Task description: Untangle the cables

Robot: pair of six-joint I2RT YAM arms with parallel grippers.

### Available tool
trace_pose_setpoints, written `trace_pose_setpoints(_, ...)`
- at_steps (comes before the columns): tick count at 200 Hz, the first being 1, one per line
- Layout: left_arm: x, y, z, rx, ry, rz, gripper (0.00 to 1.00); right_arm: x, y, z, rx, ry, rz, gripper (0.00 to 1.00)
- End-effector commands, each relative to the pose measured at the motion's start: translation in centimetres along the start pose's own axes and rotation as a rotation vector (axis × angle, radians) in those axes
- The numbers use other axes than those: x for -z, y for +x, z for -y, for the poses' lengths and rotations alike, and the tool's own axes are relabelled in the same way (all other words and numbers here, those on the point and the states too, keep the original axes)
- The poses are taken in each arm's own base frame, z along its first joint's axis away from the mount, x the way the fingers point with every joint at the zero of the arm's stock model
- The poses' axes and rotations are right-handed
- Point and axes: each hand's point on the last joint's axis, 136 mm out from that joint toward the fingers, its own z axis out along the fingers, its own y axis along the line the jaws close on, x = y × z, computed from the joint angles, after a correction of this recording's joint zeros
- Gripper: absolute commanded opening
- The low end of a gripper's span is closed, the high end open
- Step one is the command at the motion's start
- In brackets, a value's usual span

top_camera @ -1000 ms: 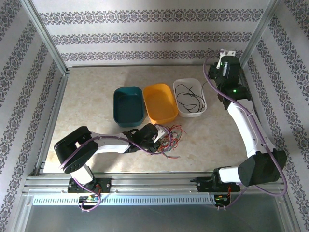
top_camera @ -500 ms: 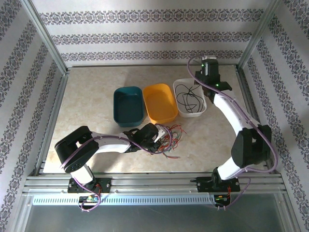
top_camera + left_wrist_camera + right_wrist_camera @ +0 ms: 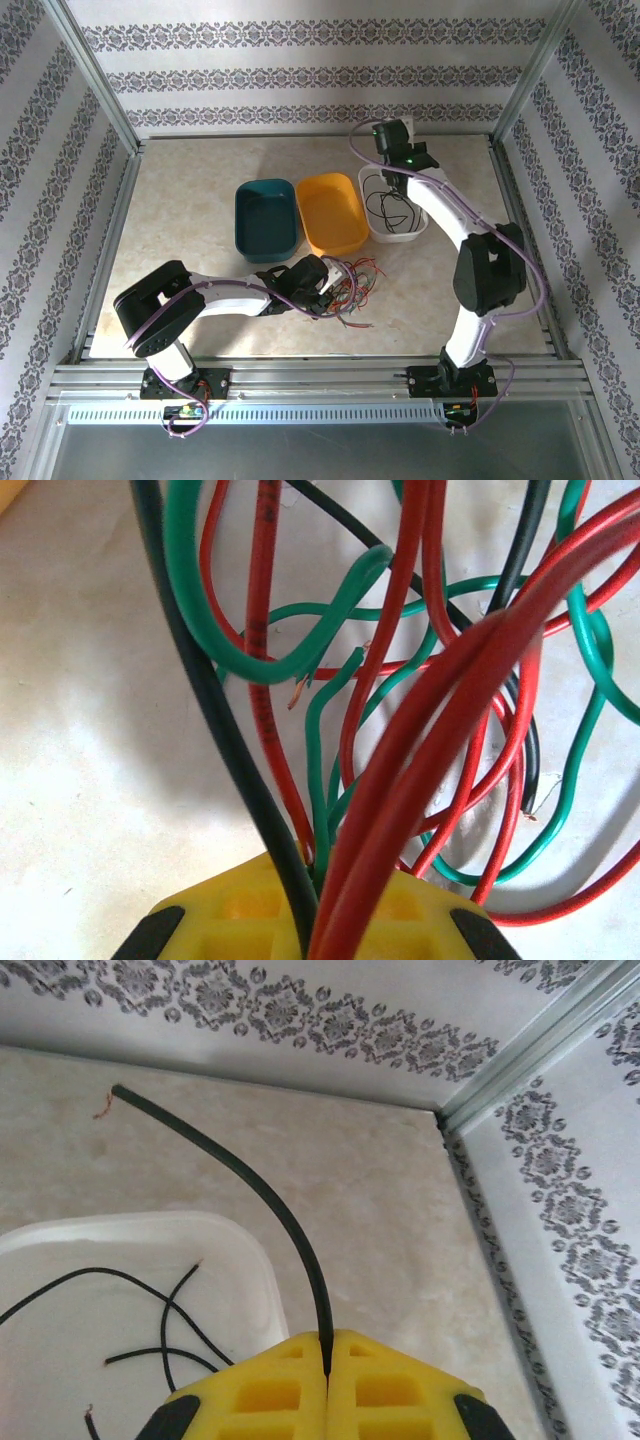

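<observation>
Your left claw (image 3: 318,885) is pressed together on a bunch of the cables (image 3: 450,710). Red, green and one black strand all run down between its yellow fingers (image 3: 230,920), so it's pinching a whole bundle, not a single wire. The rest of the tangle fans out right in front of the tips, looping over itself on the table (image 3: 90,730). One green wire ends in a bare copper tip just ahead of the claw. From the top camera the pile sits right at the claw's tip and spreads out past it. The orange bin (image 3: 330,215) sits a bit beyond the claw, and the teal bin (image 3: 265,222) is touching that one on its left side.

Your right claw (image 3: 327,1348) is closed too, both yellow pads tight on one black cable (image 3: 250,1185). That cable comes out of the seam between the pads and arcs up and away to the claw's left. It ends in a frayed copper tip out ahead, hanging free in the air. The white bin (image 3: 255,1260) is below the claw and off to its left, with a few loose black strands (image 3: 165,1310) lying inside. The two claws are well apart, with the bins between them.
</observation>
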Motion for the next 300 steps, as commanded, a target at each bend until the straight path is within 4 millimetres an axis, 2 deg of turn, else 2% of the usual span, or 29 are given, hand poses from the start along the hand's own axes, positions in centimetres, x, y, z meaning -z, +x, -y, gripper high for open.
trace_pose_setpoints(1,-0.9,3.5,-1.1,0.025,-0.041,-0.124,0.0,-0.3,1.8,-0.1,0.089,0.118,-0.09,0.0)
trace_pose_setpoints(38,-0.8,3.6,-1.2,0.026,-0.044,-0.128,0.0,-0.9,4.1,-2.2,0.036,0.075,-0.161,0.0)
trace_pose_setpoints(65,-0.8,3.7,-1.2,0.023,-0.044,-0.125,0.0,-2.6,6.5,-3.2,-0.038,0.022,-0.244,0.0)
trace_pose_setpoints(99,-0.8,3.8,-1.2,0.021,-0.044,-0.13,0.0,-4.8,8.5,-3.2,-0.149,-0.003,-0.335,0.0)
trace_pose_setpoints(137,-0.9,3.8,-1.2,0.024,-0.044,-0.13,0.0,-5.9,8.9,-4.1,-0.127,0.012,-0.374,0.0)
trace_pose_setpoints(219,-1.0,3.9,-1.2,0.023,-0.042,-0.138,0.0,-7.3,14.3,-6.3,-0.128,-0.019,-0.52,0.0)
trace_pose_setpoints(234,-1.0,3.9,-1.3,0.026,-0.046,-0.138,0.0,-7.0,14.0,-6.4,-0.18,-0.063,-0.527,0.0)
trace_pose_setpoints(240,-1.0,3.9,-1.3,0.028,-0.047,-0.138,0.0,-6.8,13.6,-6.6,-0.203,-0.092,-0.52,0.04)
trace_pose_setpoints(259,-1.0,3.9,-1.3,0.025,-0.046,-0.139,0.0,-5.5,11.4,-6.3,-0.266,-0.154,-0.469,0.26)
trace_pose_setpoints(277,-1.1,3.8,-1.2,0.019,-0.043,-0.142,0.0,-4.0,9.3,-5.1,-0.298,-0.166,-0.412,0.41)
trace_pose_setpoints(300,-1.1,3.8,-1.1,0.013,-0.039,-0.145,0.0,-2.2,7.5,-3.4,-0.328,-0.169,-0.354,0.45)
